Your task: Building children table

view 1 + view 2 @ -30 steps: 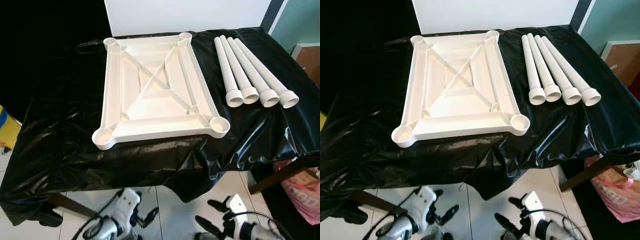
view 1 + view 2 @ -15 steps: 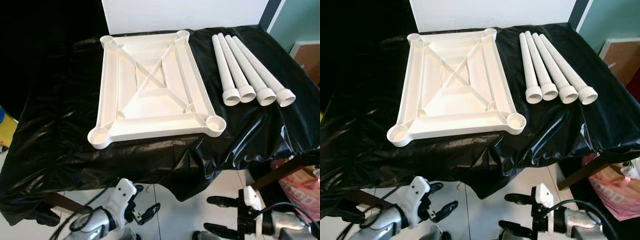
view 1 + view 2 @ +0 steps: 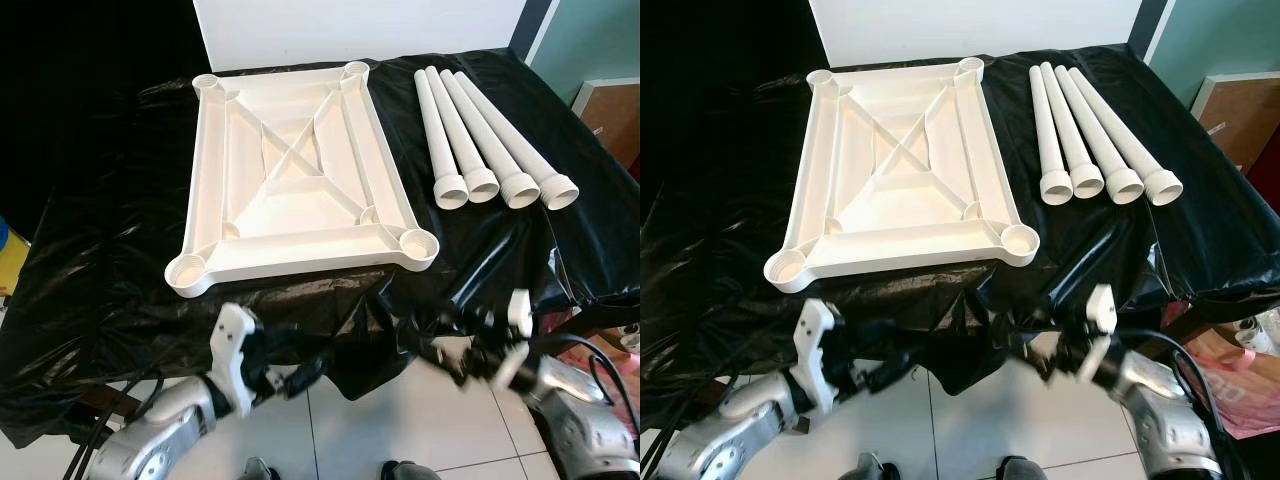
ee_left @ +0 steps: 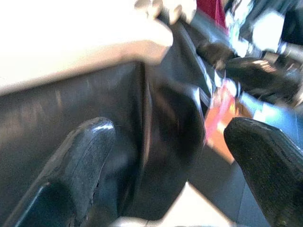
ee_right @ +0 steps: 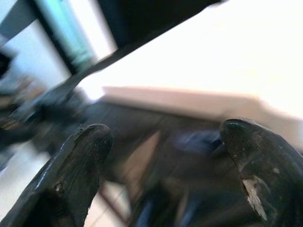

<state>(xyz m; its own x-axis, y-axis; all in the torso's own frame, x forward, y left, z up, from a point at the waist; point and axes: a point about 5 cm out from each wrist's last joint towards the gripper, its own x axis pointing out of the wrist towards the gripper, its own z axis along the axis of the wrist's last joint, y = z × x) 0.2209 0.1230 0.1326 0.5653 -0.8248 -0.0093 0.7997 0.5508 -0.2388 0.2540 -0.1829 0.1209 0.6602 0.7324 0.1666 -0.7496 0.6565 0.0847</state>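
1. My left gripper [image 3: 290,375] is raised in front of the hanging black plastic sheet [image 3: 100,280], below the near left corner of the white tabletop [image 3: 290,180]. Its 2 black fingers are spread apart and hold nothing.
2. My right gripper [image 3: 440,335] is raised in front of the same sheet, below the near right corner of the tabletop. Its 2 fingers are also spread wide and empty. This part of the head views is blurred.
3. In the left wrist view, the spread fingers [image 4: 80,161] frame the dark sheet, with the pale edge of the tabletop beyond it.
4. The tabletop lies upside down on the covered surface, ribs and a crossed brace facing up. A round socket sits at each of its 4 corners.
5. 4 white table legs [image 3: 480,140] lie side by side on the sheet, just to the right of the tabletop. Their wider open ends point toward me.
6. White floor tiles [image 3: 400,430] show below the sheet's edge.
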